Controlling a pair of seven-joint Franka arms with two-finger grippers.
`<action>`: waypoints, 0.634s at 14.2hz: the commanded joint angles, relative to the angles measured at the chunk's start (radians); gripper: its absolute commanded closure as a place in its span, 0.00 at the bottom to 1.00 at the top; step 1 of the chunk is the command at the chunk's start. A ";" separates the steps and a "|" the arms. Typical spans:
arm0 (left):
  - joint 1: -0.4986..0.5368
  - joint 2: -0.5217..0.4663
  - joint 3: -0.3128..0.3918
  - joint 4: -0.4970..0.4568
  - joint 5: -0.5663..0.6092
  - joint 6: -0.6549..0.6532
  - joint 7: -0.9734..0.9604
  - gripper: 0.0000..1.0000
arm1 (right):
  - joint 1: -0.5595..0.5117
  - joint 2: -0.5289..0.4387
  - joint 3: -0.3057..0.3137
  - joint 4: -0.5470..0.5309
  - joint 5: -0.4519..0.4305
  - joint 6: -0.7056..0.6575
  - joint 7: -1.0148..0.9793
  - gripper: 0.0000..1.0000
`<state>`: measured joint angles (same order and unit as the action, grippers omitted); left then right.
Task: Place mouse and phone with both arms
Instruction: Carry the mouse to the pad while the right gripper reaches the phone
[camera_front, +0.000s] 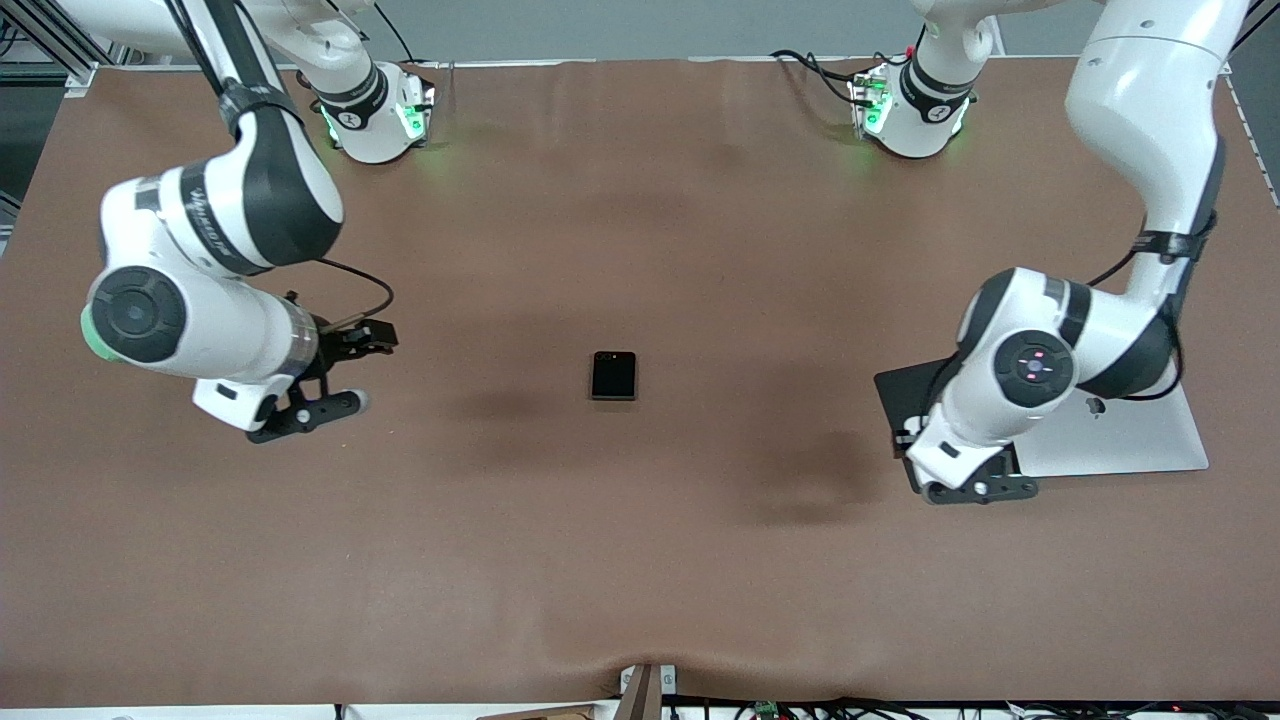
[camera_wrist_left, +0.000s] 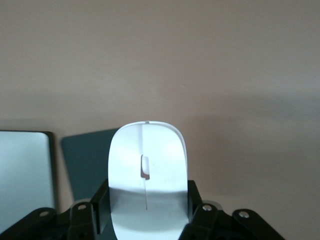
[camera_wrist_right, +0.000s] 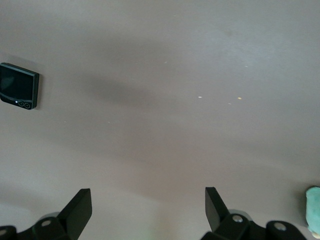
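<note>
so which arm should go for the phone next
Right. Its claw is open and empty over bare table, with the phone in its wrist view. The left claw is shut on the mouse, over the mouse pad.

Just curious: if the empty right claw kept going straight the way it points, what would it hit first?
Most likely only the bare brown table. The right gripper, jaws open, points down at it; the phone lies off to one side.

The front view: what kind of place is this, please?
Probably a robotics lab bench: two arms bolted to a brown-covered table, cables along its edges, and desk props, a phone and a closed laptop.
</note>
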<state>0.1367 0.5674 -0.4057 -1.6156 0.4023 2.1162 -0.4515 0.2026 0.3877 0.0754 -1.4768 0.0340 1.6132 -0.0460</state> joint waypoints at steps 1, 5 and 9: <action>0.062 -0.040 -0.015 -0.053 0.021 -0.007 0.057 0.65 | 0.044 0.022 -0.006 0.023 0.036 0.020 0.079 0.00; 0.118 -0.063 -0.015 -0.153 0.021 0.037 0.065 0.65 | 0.121 0.075 -0.006 0.021 0.072 0.096 0.263 0.00; 0.161 -0.072 -0.016 -0.262 0.021 0.148 0.063 0.64 | 0.194 0.131 -0.006 0.021 0.125 0.180 0.399 0.00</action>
<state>0.2721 0.5441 -0.4081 -1.7871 0.4024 2.2032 -0.3854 0.3621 0.4831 0.0768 -1.4772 0.1314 1.7679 0.2950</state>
